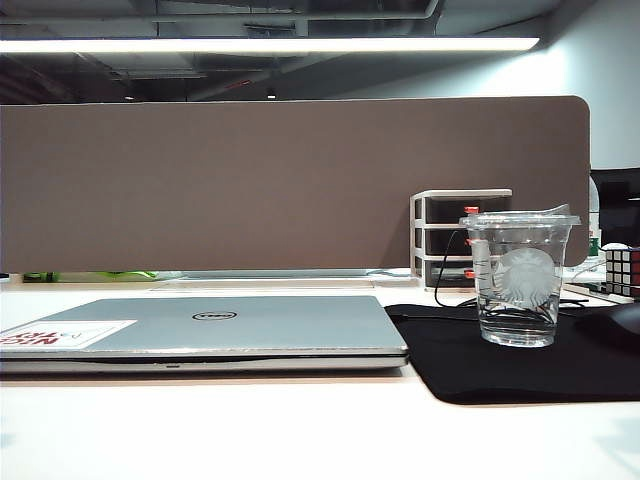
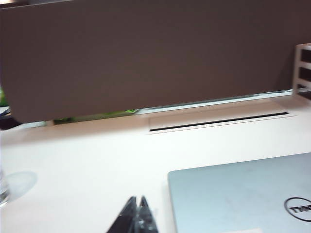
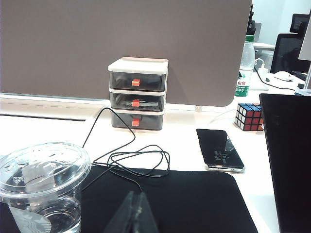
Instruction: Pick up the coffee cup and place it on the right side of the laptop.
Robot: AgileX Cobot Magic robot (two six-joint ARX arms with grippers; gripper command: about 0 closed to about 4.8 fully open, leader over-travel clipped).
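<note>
The coffee cup (image 1: 520, 285), clear plastic with a flat lid and a white round logo, stands upright on a black mat (image 1: 500, 375) to the right of the closed silver laptop (image 1: 230, 325). Neither gripper shows in the exterior view. In the left wrist view my left gripper (image 2: 137, 200) is shut and empty, hovering over bare table beside the laptop's (image 2: 243, 194) corner. My right gripper (image 3: 136, 195) is shut and empty over the mat (image 3: 194, 204), with the cup (image 3: 41, 179) close beside it, not touching. A little clear liquid sits in the cup.
A small stack of drawers (image 3: 137, 92) stands at the brown partition (image 1: 300, 180). A loose black cable (image 3: 141, 160), a phone (image 3: 219, 149), a puzzle cube (image 3: 249, 117), a bottle (image 3: 247, 65) and a dark panel (image 3: 289, 155) lie beyond and beside the mat.
</note>
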